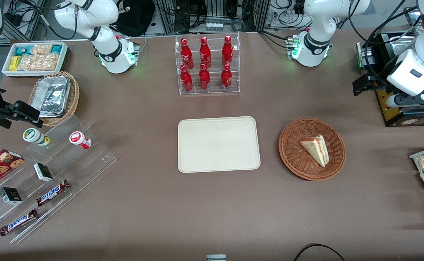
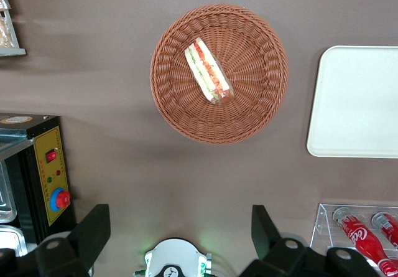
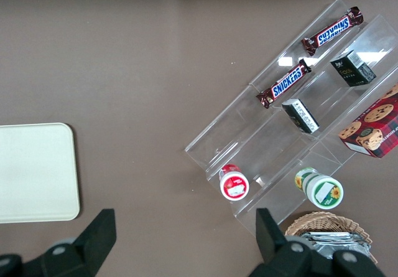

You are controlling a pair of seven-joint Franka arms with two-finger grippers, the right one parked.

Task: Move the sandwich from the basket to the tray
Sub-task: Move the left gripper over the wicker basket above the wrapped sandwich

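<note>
Wicker, reddish-brown and round, forms the basket (image 1: 312,148) on the brown desk (image 1: 212,203); the sandwich (image 1: 315,148) stands in it on one edge, its red and green filling edge turned up, its sharp tip pointing toward the front camera; the cream tray sits just beside the basket, toward the parked arm's end, bare; a clear rack of red bottles (image 1: 207,65) stands farther from the front camera than the tray.

The pincer (image 2: 177,230) hangs high over the desk, farther from the front camera than the basket and well apart from the sandwich; its two dark fingers (image 2: 93,227) are spread wide with nothing between them, so the reach has yet to begin.

The wedge looks light, soft and easily crushed; a hard squeeze would likely dent the bread and push filling out, and a grip near the thin tip would probably tear or let it pivot; the better hold seems to be across the thick middle, on the two bread faces, closing gently.
</note>
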